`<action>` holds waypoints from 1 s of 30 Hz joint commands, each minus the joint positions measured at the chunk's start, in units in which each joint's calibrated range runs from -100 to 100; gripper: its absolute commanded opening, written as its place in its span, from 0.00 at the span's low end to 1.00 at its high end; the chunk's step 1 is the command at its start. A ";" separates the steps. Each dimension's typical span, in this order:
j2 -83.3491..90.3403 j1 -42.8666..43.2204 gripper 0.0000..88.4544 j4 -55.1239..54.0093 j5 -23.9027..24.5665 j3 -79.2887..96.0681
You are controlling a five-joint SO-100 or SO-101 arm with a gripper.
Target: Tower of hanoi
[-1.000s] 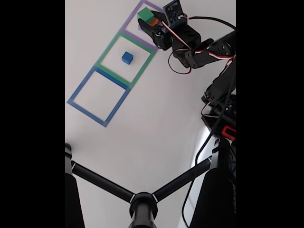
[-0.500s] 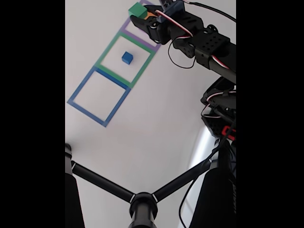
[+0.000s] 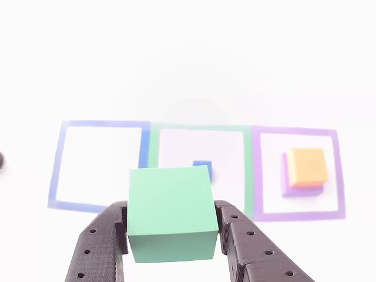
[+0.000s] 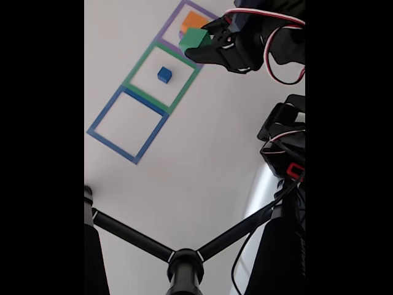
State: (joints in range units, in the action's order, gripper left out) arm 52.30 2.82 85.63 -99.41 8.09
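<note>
Green block [image 3: 170, 212] sits pinched between the tool's [image 3: 171, 235] two black fingers in the other view, lifted above the white bench [image 3: 188, 59]; its likely target is the empty blue outline [image 3: 100, 164], since the blue cube [image 3: 203, 169] occupies the green outline [image 3: 200, 170] and orange block [image 3: 308, 166] tops purple block [image 3: 285, 182].

Fixed view: tool [image 4: 206, 44] carries the green block [image 4: 194, 39] aloft near the purple outline [image 4: 167, 32], jaws closed on its sides.

Note the green block [image 3: 170, 212]: matt plastic with fine printed layer lines on its faces. The gripper [image 3: 171, 247] fingers [image 3: 100, 247] you see are black matt plastic, dotted with small holes. The orange block [image 3: 308, 166] looks matt too (its grain is too blurred to judge). The white table [image 3: 188, 70] appears smooth.
</note>
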 commanded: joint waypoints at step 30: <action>-4.78 20.38 0.07 -26.93 -0.59 27.00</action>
State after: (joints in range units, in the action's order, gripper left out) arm 47.66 24.27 71.91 -99.41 25.50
